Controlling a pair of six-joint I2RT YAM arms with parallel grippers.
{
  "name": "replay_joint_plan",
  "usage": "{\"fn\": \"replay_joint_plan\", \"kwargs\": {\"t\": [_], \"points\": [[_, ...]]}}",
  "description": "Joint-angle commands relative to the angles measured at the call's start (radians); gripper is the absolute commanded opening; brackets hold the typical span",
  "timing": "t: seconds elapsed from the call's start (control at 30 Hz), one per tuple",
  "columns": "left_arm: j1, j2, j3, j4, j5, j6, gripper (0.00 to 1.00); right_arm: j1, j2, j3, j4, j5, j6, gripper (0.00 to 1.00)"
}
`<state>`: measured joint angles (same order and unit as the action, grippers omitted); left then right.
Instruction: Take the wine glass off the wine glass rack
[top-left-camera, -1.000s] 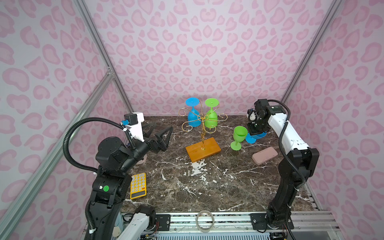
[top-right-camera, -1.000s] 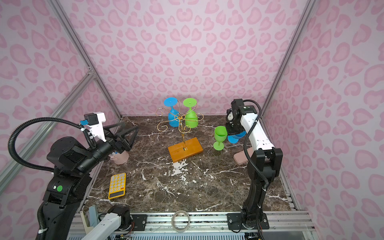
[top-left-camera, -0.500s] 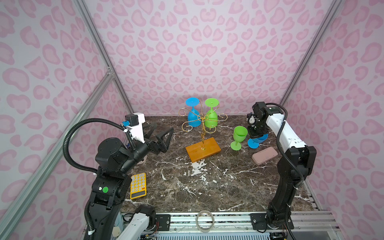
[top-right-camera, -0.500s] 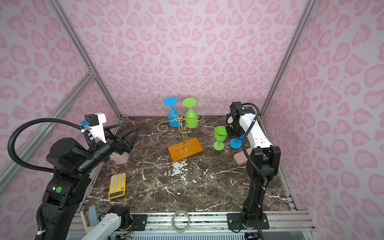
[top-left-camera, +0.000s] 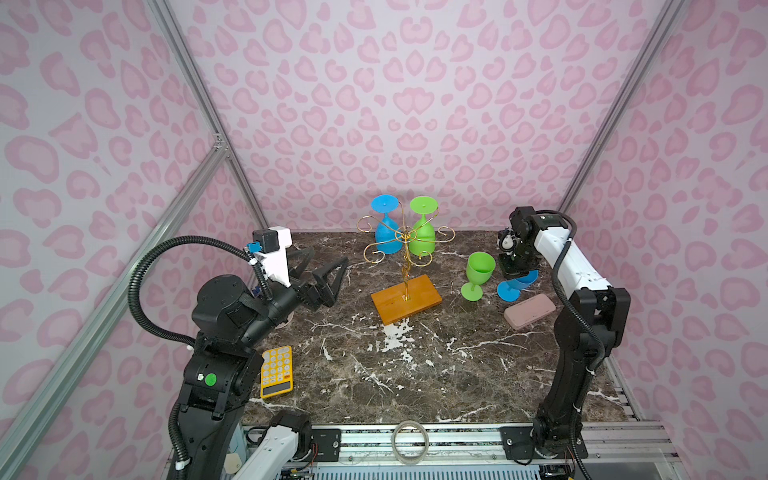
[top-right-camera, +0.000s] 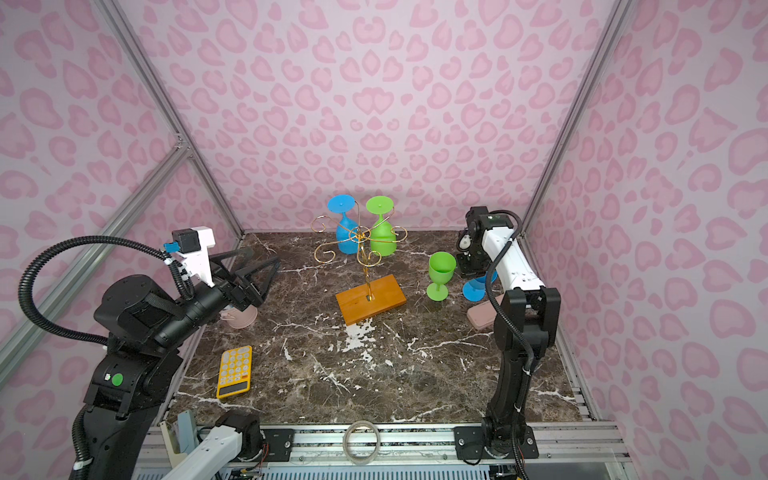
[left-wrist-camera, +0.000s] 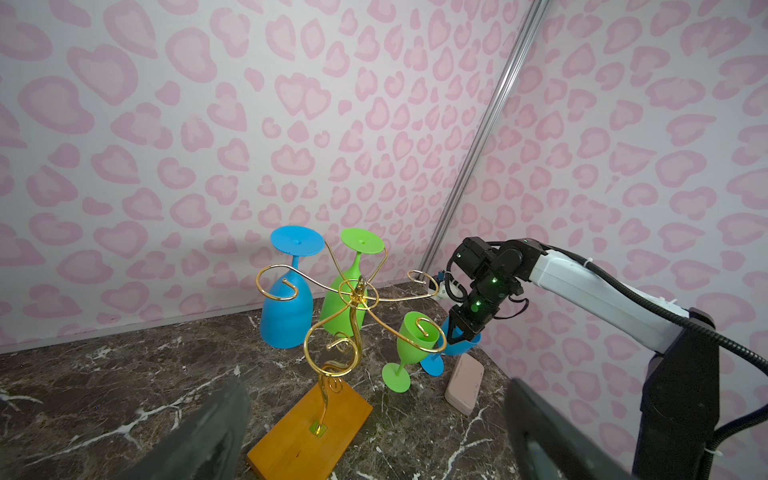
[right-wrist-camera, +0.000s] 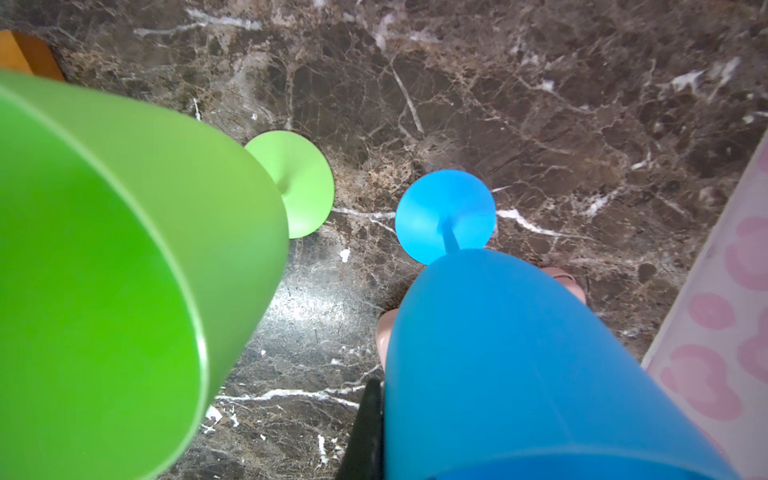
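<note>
The wine glass rack (top-left-camera: 405, 245) (top-right-camera: 361, 245) (left-wrist-camera: 353, 299), gold wire on an orange wooden base (top-left-camera: 406, 298), stands mid-table. A blue glass (top-left-camera: 386, 241) and a green glass (top-left-camera: 422, 241) hang upside down from it. My right gripper (top-left-camera: 517, 272) (top-right-camera: 473, 272) is shut on the rim of another blue wine glass (top-left-camera: 521, 280) (left-wrist-camera: 465, 345) (right-wrist-camera: 519, 365). That glass is tilted, with its foot low by the marble. A green glass (top-left-camera: 480, 268) (right-wrist-camera: 124, 270) stands upright just left of it. My left gripper (top-left-camera: 326, 262) (left-wrist-camera: 374, 436) is open and empty, left of the rack.
A pink case (top-left-camera: 530, 311) lies just in front of the held glass. A yellow calculator (top-left-camera: 276, 371) lies front left, and a pink object (top-right-camera: 241, 318) sits under the left arm. A tape roll (top-left-camera: 410, 442) rests on the front rail. Patterned walls close in on three sides.
My right gripper has come down and a little forward with the blue glass, bringing its foot low beside the green glass. The left arm has barely moved.
</note>
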<state>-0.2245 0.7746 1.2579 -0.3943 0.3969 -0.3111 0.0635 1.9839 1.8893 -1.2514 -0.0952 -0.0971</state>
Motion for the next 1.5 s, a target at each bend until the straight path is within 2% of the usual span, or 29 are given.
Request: {"fn": "replay_joint_plan", "kwargs": {"t": [0.0, 0.27, 0.37, 0.53, 0.83, 1.1, 1.3, 1.47], "points": [[0.000, -0.001, 0.014, 0.011, 0.016, 0.007, 0.96, 0.001, 0.013, -0.012, -0.001, -0.015, -0.001, 0.00], [0.000, 0.011, 0.021, 0.011, 0.020, 0.005, 0.97, -0.001, 0.030, 0.007, -0.003, -0.021, 0.004, 0.15], [0.000, 0.015, 0.024, 0.015, 0.026, 0.002, 0.96, -0.003, 0.024, 0.020, -0.002, -0.027, 0.005, 0.26], [-0.001, 0.018, 0.029, 0.015, 0.028, 0.002, 0.97, -0.002, 0.008, 0.035, -0.001, -0.015, 0.009, 0.33], [-0.001, 0.014, 0.032, 0.014, 0.026, -0.002, 0.97, -0.003, -0.031, 0.083, -0.016, 0.014, 0.020, 0.38], [0.000, 0.013, 0.045, 0.011, 0.002, -0.007, 0.96, -0.001, -0.097, 0.107, -0.007, -0.011, 0.033, 0.39], [0.001, 0.020, 0.052, 0.005, -0.024, -0.017, 0.97, 0.028, -0.183, 0.141, 0.010, 0.009, 0.050, 0.39], [0.002, 0.043, 0.069, -0.010, -0.056, -0.025, 0.96, 0.067, -0.322, 0.063, 0.119, -0.001, 0.082, 0.41]]}}
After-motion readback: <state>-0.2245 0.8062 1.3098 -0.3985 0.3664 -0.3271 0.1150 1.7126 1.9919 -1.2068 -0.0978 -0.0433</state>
